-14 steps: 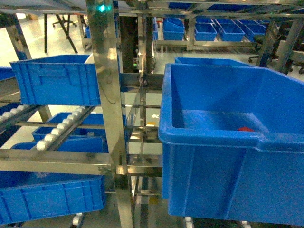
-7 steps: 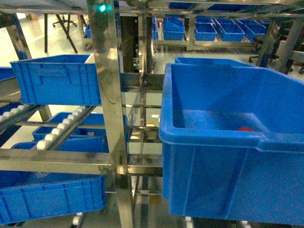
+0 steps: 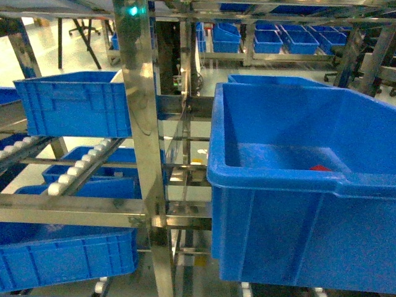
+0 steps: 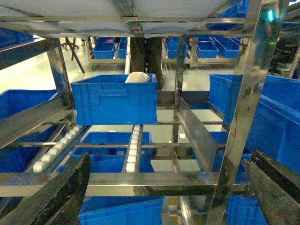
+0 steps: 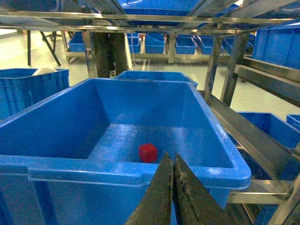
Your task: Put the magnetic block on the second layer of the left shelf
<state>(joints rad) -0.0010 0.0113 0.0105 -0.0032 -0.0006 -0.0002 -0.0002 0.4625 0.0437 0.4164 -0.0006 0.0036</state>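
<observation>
One magnetic block (image 5: 148,153), a small matte red cube, lies on the smooth floor of one deep blue plastic bin (image 5: 93,168), toward the bin's 5 o'clock corner in the head view. Two grippers show: the right gripper (image 5: 172,161) has its dark fingers pressed together, holding nothing; the left gripper (image 4: 164,187) is spread wide, empty, facing the left shelf second layer (image 4: 117,177), shiny steel with white rollers.
</observation>
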